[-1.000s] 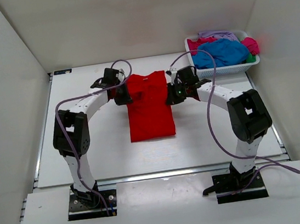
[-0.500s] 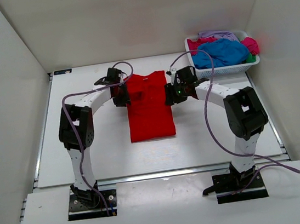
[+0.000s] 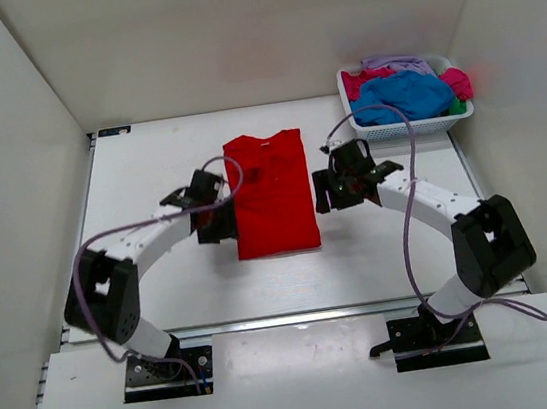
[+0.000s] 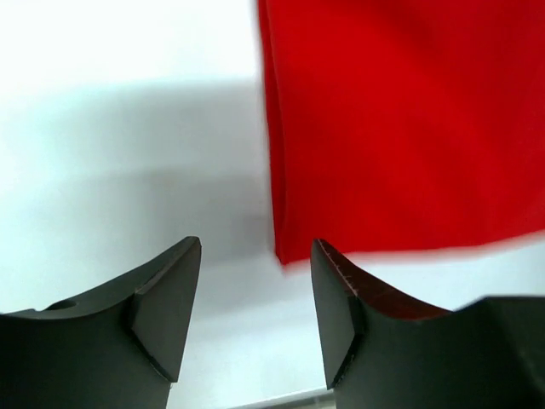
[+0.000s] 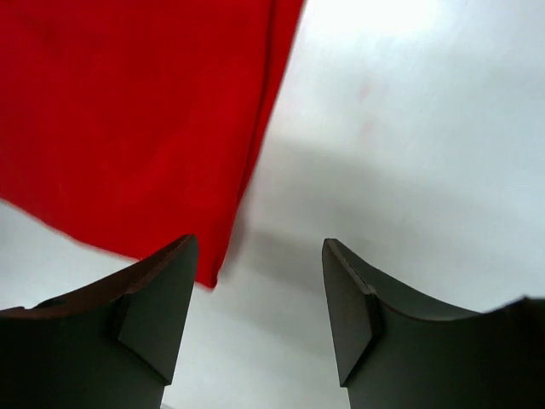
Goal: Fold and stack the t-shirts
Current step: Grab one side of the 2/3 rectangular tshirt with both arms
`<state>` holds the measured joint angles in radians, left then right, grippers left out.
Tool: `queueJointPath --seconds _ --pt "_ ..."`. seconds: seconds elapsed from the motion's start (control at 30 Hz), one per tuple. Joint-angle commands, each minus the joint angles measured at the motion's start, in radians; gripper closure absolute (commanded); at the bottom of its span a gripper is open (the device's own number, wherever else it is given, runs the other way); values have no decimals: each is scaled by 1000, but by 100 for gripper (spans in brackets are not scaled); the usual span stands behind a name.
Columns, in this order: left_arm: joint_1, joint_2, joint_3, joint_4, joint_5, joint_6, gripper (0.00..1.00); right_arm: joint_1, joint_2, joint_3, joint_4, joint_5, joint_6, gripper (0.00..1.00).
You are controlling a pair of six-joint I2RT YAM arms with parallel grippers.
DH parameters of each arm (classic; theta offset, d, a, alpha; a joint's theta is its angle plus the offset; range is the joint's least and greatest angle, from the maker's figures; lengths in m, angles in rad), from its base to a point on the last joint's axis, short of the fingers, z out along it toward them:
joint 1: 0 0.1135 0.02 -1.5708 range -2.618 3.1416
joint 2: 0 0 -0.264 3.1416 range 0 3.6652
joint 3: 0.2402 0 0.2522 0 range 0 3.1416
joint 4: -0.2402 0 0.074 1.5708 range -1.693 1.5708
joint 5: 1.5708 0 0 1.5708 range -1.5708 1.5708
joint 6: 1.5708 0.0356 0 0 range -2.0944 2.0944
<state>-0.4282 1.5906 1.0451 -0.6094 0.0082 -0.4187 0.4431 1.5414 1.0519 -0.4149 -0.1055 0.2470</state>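
step in hand: the red t-shirt is judged to be part-folded. its sides are already turned in, so a long narrow strip is formed. the crosswise fold is not yet made.
shirt position: it is laid flat at the middle of the table, with the collar end far and the hem near.
left gripper: released, nothing held. it is set just beside the shirt's left edge, close to the near left corner.
right gripper: released, nothing held. it is set just beside the right edge, with the near right corner seen by one finger.
next move: both near corners are to be pinched, all layers caught, and the hem carried far toward the collar.
edges: the long edges are straight and parallel.
open room: bare table is available left, near and far of the shirt. the basket holding the other t-shirts stands far right, well apart.
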Motion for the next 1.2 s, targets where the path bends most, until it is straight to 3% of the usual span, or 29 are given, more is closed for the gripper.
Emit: queueJointPath --seconds 0.0,0.13,0.37,0.7,0.93,1.17 --pt "-50 -168 -181 61 -7 -110 35 77 -82 -105 -16 99 135 42" --pt "-101 -294 -321 152 -68 -205 35 155 -136 -208 51 151 219 41" --pt "-129 -330 -350 230 -142 -270 35 167 -158 -277 143 144 291 42" --pt "-165 -195 -332 290 -162 -299 35 172 -98 -282 185 139 319 44" --pt "-205 -116 -333 323 -183 -327 35 172 -64 -309 226 145 334 52" --pt "-216 -57 -338 343 -200 -333 42 223 15 -293 242 161 345 61"
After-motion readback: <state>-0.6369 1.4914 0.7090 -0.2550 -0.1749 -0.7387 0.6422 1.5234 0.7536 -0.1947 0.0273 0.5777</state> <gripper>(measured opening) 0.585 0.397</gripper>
